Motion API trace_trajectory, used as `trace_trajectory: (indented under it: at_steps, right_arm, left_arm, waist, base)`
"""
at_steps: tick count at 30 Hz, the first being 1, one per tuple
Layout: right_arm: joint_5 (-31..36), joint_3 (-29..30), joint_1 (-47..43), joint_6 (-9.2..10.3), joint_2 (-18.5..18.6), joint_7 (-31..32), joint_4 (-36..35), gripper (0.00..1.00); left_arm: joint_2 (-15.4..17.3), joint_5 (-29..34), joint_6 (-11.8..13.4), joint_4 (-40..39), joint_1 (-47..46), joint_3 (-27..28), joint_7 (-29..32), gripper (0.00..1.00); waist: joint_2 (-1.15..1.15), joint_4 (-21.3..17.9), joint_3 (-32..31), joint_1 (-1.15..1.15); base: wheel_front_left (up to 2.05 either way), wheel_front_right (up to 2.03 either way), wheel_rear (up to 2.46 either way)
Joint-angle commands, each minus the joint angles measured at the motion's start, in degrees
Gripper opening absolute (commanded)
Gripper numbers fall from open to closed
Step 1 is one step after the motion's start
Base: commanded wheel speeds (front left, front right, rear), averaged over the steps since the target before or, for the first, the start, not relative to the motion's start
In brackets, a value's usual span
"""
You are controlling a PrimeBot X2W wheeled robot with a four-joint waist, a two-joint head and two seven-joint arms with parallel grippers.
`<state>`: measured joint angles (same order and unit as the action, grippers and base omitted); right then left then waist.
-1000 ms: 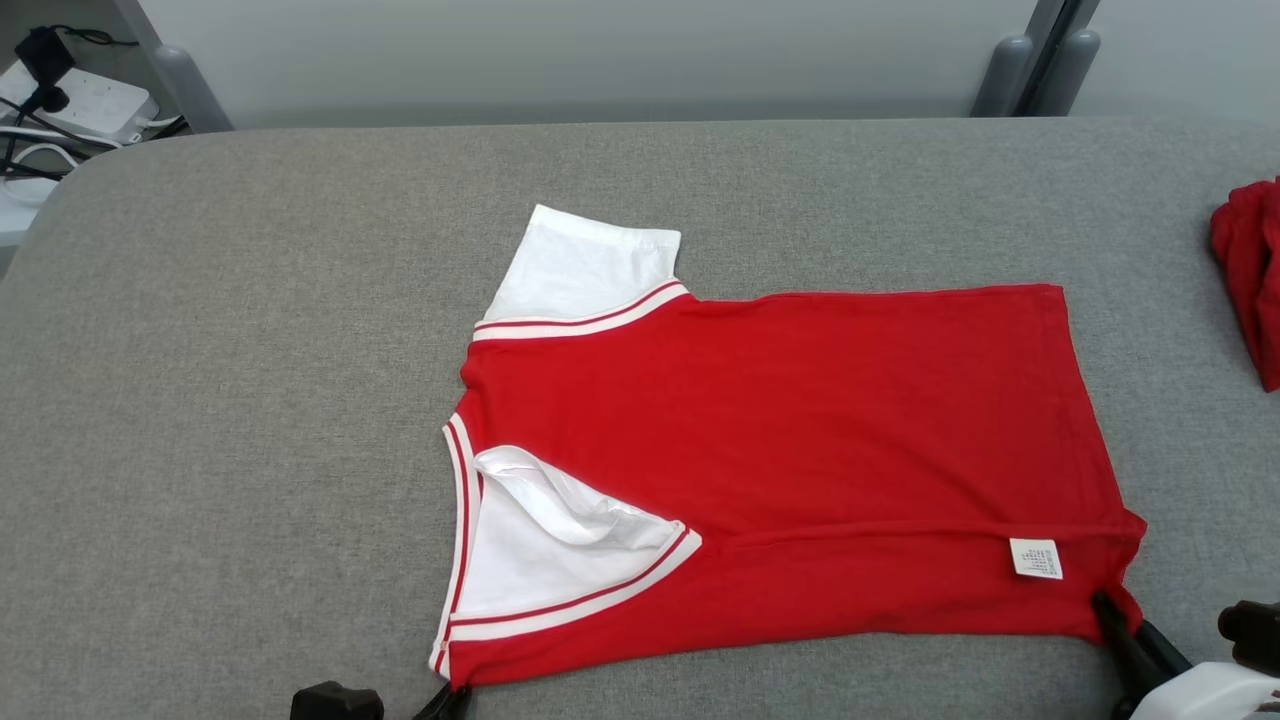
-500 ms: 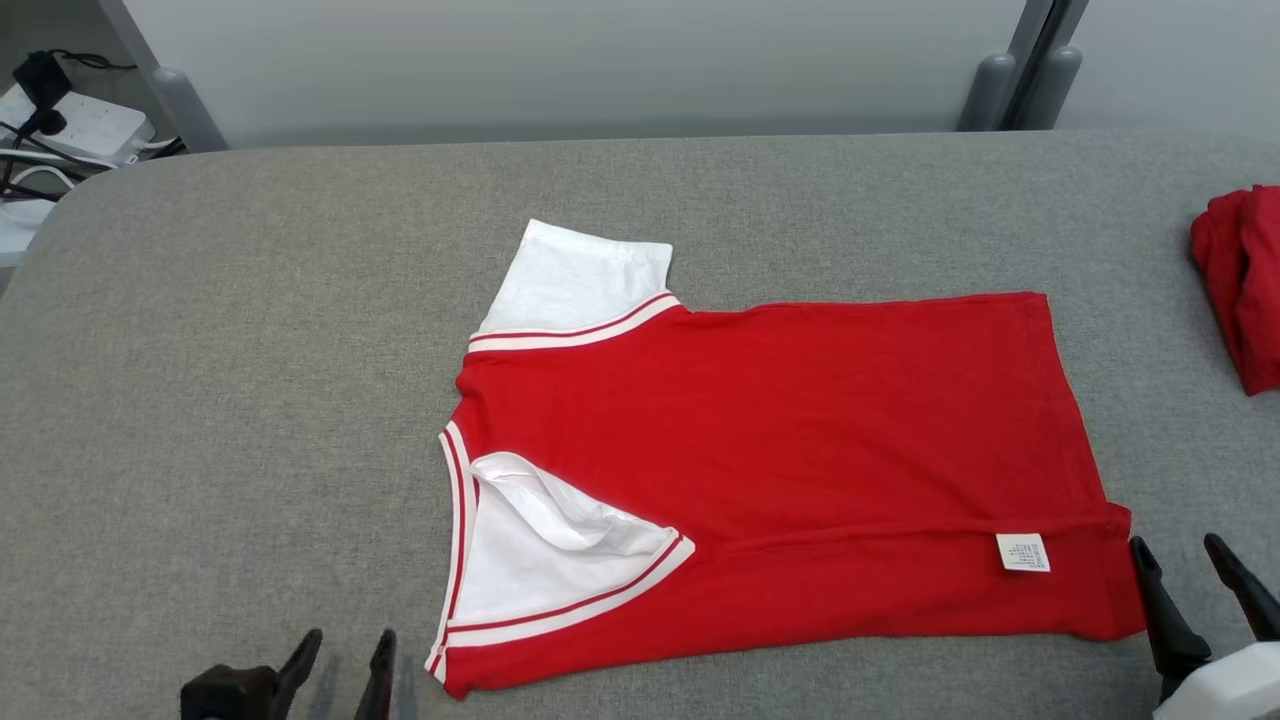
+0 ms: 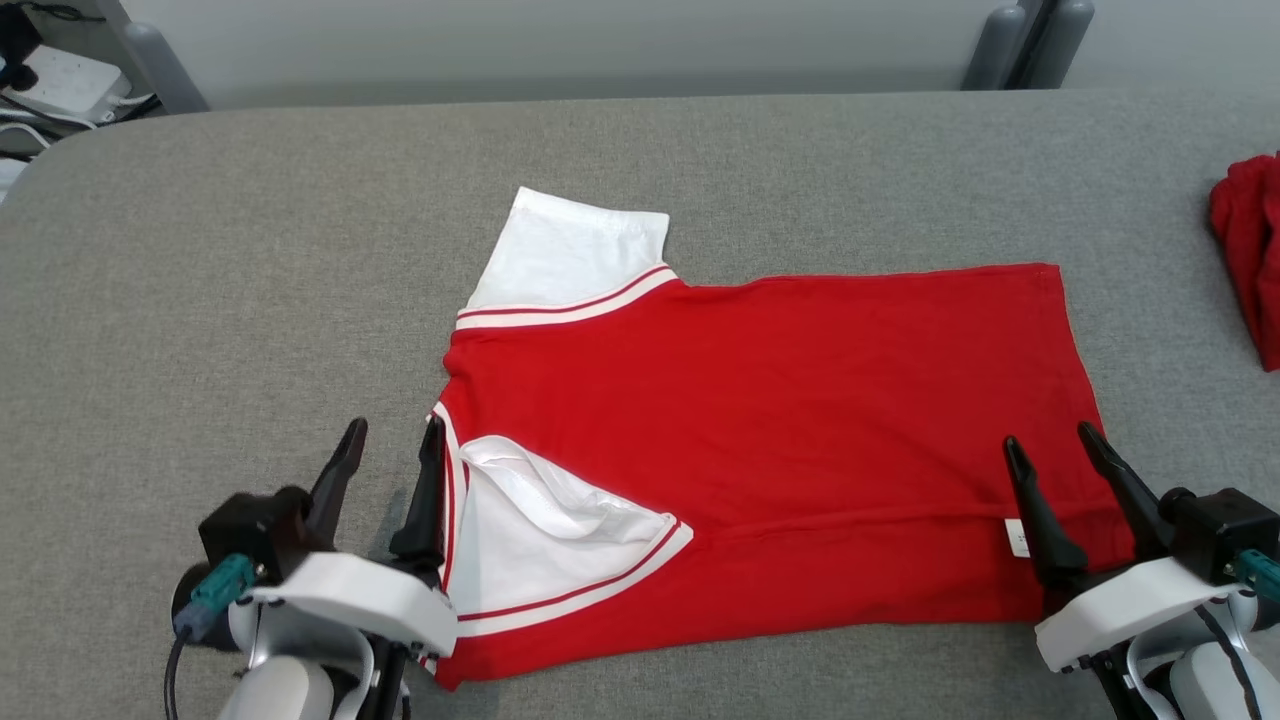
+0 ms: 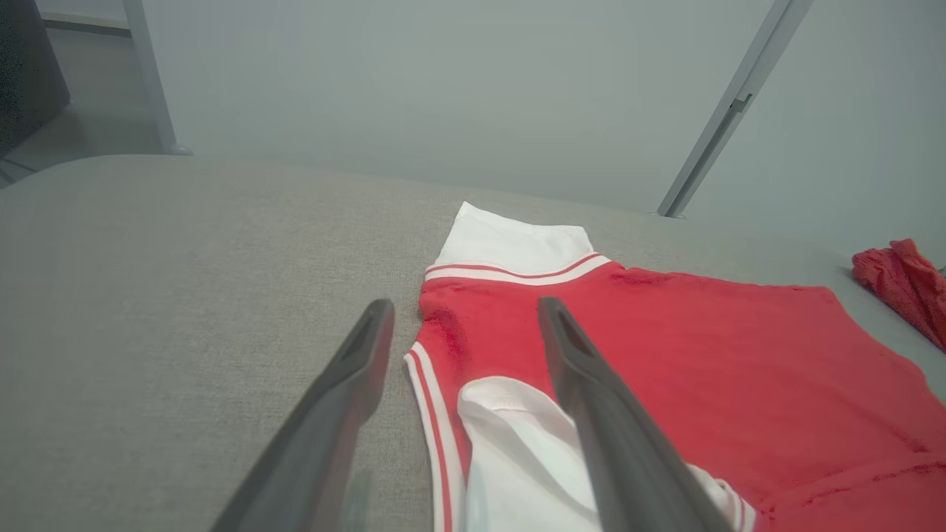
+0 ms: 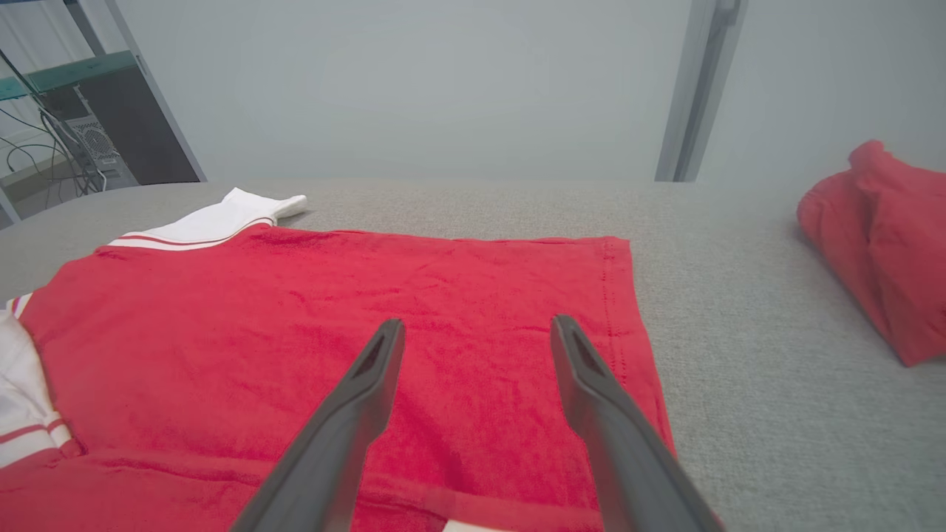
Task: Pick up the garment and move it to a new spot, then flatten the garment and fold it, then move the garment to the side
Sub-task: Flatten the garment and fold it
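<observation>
Head view shows the red short-sleeved shirt with white sleeves and striped trim (image 3: 760,420) lying in the middle of the grey cloth-covered counter (image 3: 250,250). It is a bit nearer the robot's side than the far edge. Its neck end points to the left edge and its hem points to the right edge. The near long side is already folded over, so a small white label (image 3: 1015,535) shows on top.

The left tool (image 3: 395,425) is spread wide and holds nothing. It sits at the neck end, with one finger over the striped edge. The right tool (image 3: 1048,438) is also spread wide and empty, above the hem corner by the label.

What could go wrong? I think the next grab is tricky. The near white sleeve (image 3: 540,530) is tucked in but puffy, so a pinch there might catch only the top layer and pull the fold open. The far white sleeve (image 3: 575,250) sticks out, so it could flop loose in the next fold. If one tool lifts sooner than the other, the shirt may twist.

There is lots of bare room toward the far edge and the left edge. A bunched red cloth pile (image 3: 1245,260) sits at the right edge, well apart from the shirt. Pushing the shirt that way could bump it
</observation>
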<state>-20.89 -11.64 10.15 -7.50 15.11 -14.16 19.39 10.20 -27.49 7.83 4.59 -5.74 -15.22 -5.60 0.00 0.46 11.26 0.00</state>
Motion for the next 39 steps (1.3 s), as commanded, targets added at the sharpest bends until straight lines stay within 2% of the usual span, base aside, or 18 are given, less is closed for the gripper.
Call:
trace_trajectory:
  at_steps: [1,3,11,12,23,30,39]
  right_arm:
    - [0.2,-1.2,1.5,0.01,1.0,-0.8,-1.1,1.00]
    - [0.1,-1.4,1.9,0.01,1.1,-0.8,-1.1,1.00]
    - [0.1,-2.7,4.6,0.01,2.1,-0.8,-2.2,1.00]
    - [0.1,-2.7,4.6,0.01,2.1,-0.8,-2.2,1.00]
    - [-0.1,-4.9,8.6,0.01,3.2,-0.8,-3.3,1.00]
    - [-1.0,-7.5,10.0,0.01,3.8,-0.8,-2.5,1.00]
    - [-1.7,-9.0,10.9,0.01,3.9,-0.8,-1.9,1.00]
  left_arm:
    - [0.8,-0.4,-0.6,0.3,-5.6,2.2,-0.4,1.00]
    - [0.7,-0.5,-0.8,1.5,-7.5,2.3,-0.5,1.00]
    - [-0.1,0.1,-4.0,13.7,-26.6,-0.4,4.6,1.00]
    - [-0.1,0.1,-4.0,13.7,-26.6,-0.4,4.6,1.00]
    - [-0.6,2.5,-4.5,32.8,-47.4,-2.5,10.8,1.00]
    - [-0.2,3.8,-4.6,43.3,-55.7,-3.8,13.2,1.00]
    - [0.4,3.4,-5.2,54.0,-60.7,-4.0,13.7,1.00]
  waist:
    - [0.00,-0.2,1.4,0.00]
    - [0.00,-0.3,2.0,0.00]
    - [0.00,-1.7,8.8,0.00]
    - [0.00,-1.7,8.8,0.00]
    - [0.00,-4.3,15.9,0.00]
    - [0.00,-6.3,17.9,0.00]
    - [0.00,-9.1,18.5,0.00]
  base:
    - [0.00,0.00,0.00]
    - [0.00,0.00,0.00]
    - [0.00,0.00,0.00]
    - [0.00,0.00,0.00]
    - [0.00,0.00,0.00]
    - [0.00,0.00,0.00]
    - [0.00,0.00,0.00]
